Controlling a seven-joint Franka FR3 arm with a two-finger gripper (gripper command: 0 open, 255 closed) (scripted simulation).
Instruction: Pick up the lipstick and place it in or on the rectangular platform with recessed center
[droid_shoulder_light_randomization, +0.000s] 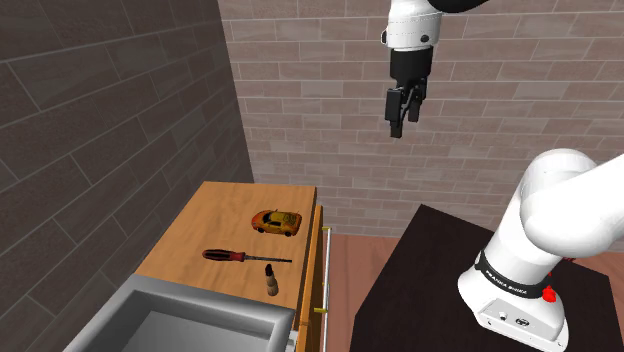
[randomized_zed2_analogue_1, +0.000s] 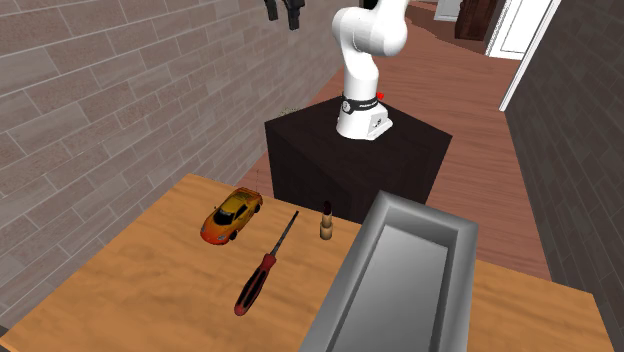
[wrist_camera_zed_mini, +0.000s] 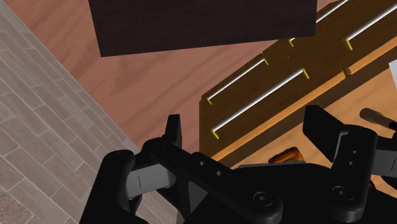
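- Nothing of the task is done yet: the lipstick (droid_shoulder_light_randomization: 270, 282) stands on the wooden counter (droid_shoulder_light_randomization: 215, 215), untouched and outside the platform (droid_shoulder_light_randomization: 210, 298).
- The claw (droid_shoulder_light_randomization: 405, 110) hangs high in the air, at about 1 o'clock from the lipstick in the shoulder view, well apart from everything on the counter.
- In the wrist view its fingers (wrist_camera_zed_mini: 173, 130) stand apart with nothing between them, so the claw is released and empty.
- Still to come, by my reckoning, is the whole job: come down over the lipstick, clasp it, lift it, carry it to the platform and let go.
- The carry should be short. In the shoulder view the grey platform lies near the lipstick, at about 8 o'clock from it.
- Count: one lipstick, one rectangular grey platform with a sunken middle, one orange toy car (droid_shoulder_light_randomization: 276, 221), one red-handled screwdriver (droid_shoulder_light_randomization: 245, 257).
- In the shoulder view, the screwdriver lies just beside the lipstick at about 11 o'clock; the car sits farther on, at about 12 o'clock.
- One arm with one two-fingered claw, on one dark stand (droid_shoulder_light_randomization: 430, 260).
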